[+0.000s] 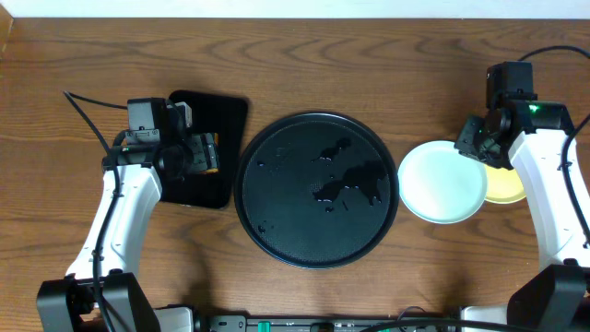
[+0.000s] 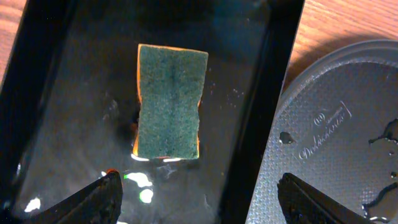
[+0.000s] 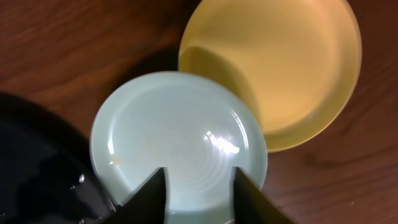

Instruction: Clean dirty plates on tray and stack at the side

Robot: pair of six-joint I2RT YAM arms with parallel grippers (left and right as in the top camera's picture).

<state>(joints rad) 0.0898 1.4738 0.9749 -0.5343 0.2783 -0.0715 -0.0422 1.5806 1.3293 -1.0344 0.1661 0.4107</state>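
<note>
Both arms hover, one at each end of the bench point(image 1: 369, 65).
Left jaws hang spread apart over the rectangular tray point(image 2: 62, 93), the sponge point(image 2: 169, 102) lying flat in it; the wet round tray point(image 1: 277, 221) sits mid-bench; just right of it a mint plate point(image 3: 174, 124) overlaps the yellow plate point(image 3: 292, 62) at its rim, right jaws apart above the mint one.

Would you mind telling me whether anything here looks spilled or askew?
Water is pooled on the round tray. The mint plate lies off-centre over the yellow plate, overlapping its edge rather than stacked squarely.
</note>
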